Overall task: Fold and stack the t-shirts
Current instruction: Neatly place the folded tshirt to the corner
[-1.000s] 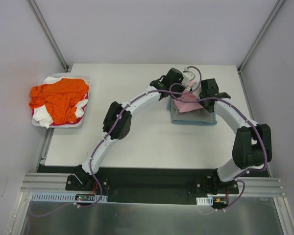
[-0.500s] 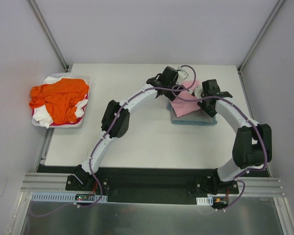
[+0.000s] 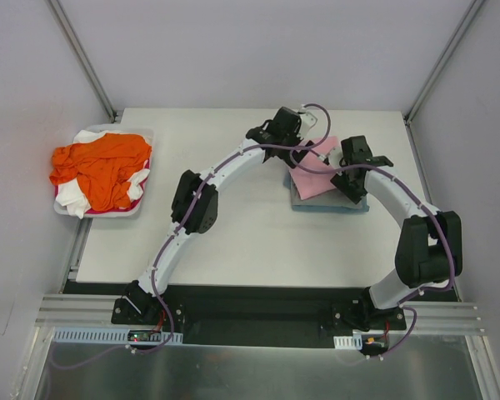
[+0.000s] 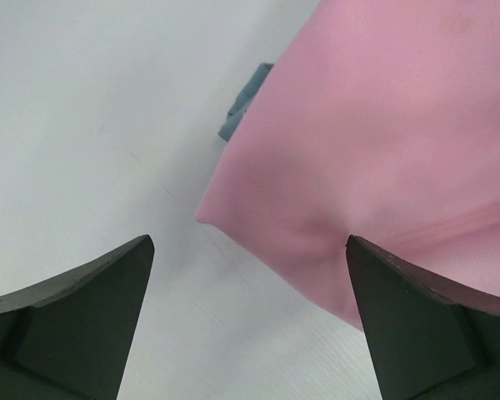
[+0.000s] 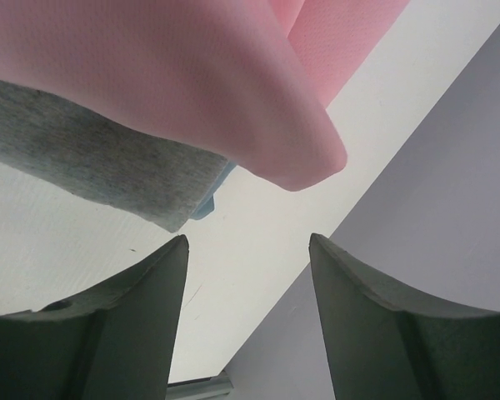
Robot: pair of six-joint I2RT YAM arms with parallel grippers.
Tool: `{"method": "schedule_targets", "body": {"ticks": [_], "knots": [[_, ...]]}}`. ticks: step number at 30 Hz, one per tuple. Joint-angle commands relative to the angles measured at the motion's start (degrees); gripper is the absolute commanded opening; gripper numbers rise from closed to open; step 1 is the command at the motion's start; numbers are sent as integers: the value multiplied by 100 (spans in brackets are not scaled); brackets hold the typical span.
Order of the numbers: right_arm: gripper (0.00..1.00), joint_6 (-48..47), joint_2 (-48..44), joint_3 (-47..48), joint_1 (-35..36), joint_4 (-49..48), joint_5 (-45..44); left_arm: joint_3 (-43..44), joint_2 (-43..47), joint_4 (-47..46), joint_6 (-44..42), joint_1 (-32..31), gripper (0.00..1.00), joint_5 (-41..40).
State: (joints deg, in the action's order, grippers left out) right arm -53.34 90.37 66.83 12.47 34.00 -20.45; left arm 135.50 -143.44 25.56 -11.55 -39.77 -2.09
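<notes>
Both grippers hang open and empty, the left gripper spread wide, the right gripper less so. Between them the pink t-shirt lies folded atop the grey-blue t-shirt at the table's far right. That placement looks unfinished, so next I'd expect more folding of the pink t-shirt on the stack.

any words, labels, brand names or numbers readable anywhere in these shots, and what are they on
None: no text can be read in any view.
The pink t-shirt, the grey-blue t-shirt and the orange t-shirt show plain cloth, with no print or tag in sight.
The small board at the left arm's base is too small to show any marking.
</notes>
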Motion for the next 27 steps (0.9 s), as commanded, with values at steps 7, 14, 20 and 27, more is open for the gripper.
{"method": "schedule_targets", "body": {"ticks": [7, 14, 20, 27], "knots": [[65, 52, -634, -355, 300, -719, -285, 846, 298, 19, -5, -75, 99, -72], [67, -89, -363, 233, 361, -623, -126, 329, 746, 28, -198, -57, 99, -485], [70, -211, 25, 393, 397, -614, -100, -313, 1177, 28, -163, 162, 99, -653], [73, -203, 174, 366, 423, -579, 41, -1121, 1669, 10, -76, 583, 99, -696]]}}
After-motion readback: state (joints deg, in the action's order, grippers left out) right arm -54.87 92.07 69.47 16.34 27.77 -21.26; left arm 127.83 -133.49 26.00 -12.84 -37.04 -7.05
